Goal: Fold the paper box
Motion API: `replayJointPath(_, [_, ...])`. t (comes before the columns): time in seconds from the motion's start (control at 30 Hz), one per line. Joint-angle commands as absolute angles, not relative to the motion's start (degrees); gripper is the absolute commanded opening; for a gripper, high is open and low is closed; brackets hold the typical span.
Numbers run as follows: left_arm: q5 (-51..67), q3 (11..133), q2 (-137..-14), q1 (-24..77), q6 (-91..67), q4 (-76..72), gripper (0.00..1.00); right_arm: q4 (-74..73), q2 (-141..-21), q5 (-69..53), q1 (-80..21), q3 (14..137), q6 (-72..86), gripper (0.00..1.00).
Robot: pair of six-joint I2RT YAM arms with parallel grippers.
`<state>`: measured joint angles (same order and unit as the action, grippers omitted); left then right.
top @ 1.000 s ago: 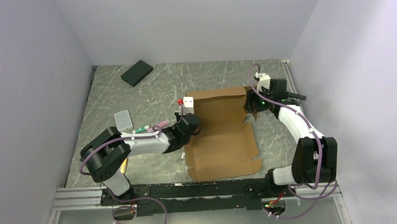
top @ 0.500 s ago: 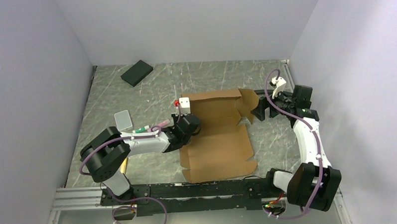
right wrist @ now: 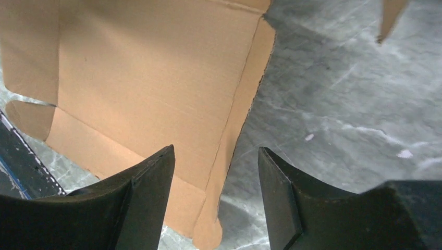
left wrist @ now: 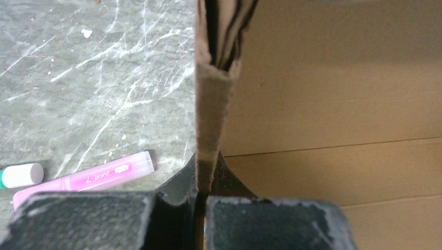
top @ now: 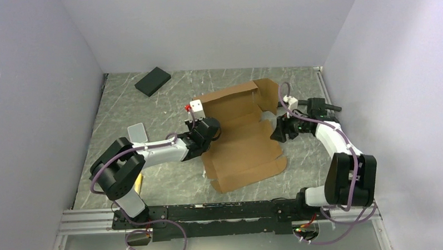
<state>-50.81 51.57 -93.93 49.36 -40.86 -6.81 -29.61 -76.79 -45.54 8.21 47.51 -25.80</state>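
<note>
The paper box (top: 245,141) is a brown die-cut cardboard sheet lying mostly flat mid-table, its far panel and right flap (top: 265,95) raised. My left gripper (top: 210,129) is shut on the box's left edge, which shows edge-on between the fingers in the left wrist view (left wrist: 211,130). My right gripper (top: 279,131) is open and empty, hovering over the box's right edge. The right wrist view shows the box's panel (right wrist: 151,78) and its edge flap (right wrist: 232,140) below the spread fingers (right wrist: 148,192).
A black rectangular pad (top: 152,81) lies at the far left. A clear plastic case (top: 136,132) and markers lie left of the box; a pink marker (left wrist: 86,177) shows by the left fingers. Walls close in on three sides.
The box has turned counter-clockwise and shifted left with my left gripper. My right gripper moved away from the far right flap, swung out and came back nearer to me, open by the right edge.
</note>
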Motion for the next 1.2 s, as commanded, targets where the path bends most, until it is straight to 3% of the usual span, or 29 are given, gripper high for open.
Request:
replayJointPath(0.0, [-50.8, 52.9, -93.8, 49.2, -44.3, -8.1, 0.0, -26.9, -79.8, -36.1, 3.4, 50.7, -22.8, 0.59])
replayJointPath(0.07, [-50.3, 52.2, -93.4, 49.2, -44.1, -9.1, 0.0, -24.5, -81.3, -32.4, 2.7, 51.2, -20.1, 0.49])
replayJointPath(0.27, [-49.4, 49.1, -92.1, 49.2, -45.0, -10.4, 0.0, -20.5, -87.9, -24.5, 2.6, 52.6, -14.7, 0.0])
replayJointPath(0.47, [-48.8, 46.7, -90.8, 49.1, -48.5, -10.0, 0.0, -23.3, -95.4, -18.1, 3.2, 55.6, -10.3, 0.0])
replayJointPath(0.63, [-48.1, 46.3, -90.9, 49.1, -50.7, -9.1, 0.0, -23.6, -97.9, -16.4, 3.3, 55.9, -9.8, 0.34])
replayJointPath(0.8, [-48.0, 45.2, -90.4, 49.2, -52.8, -8.8, 0.0, -22.0, -97.6, -15.4, 3.4, 55.4, -9.6, 0.53])
replayJointPath(1.17, [-43.7, 40.3, -88.4, 49.1, -52.3, -17.0, 0.0, -22.4, -96.3, -28.3, 5.0, 55.6, -8.6, 0.47])
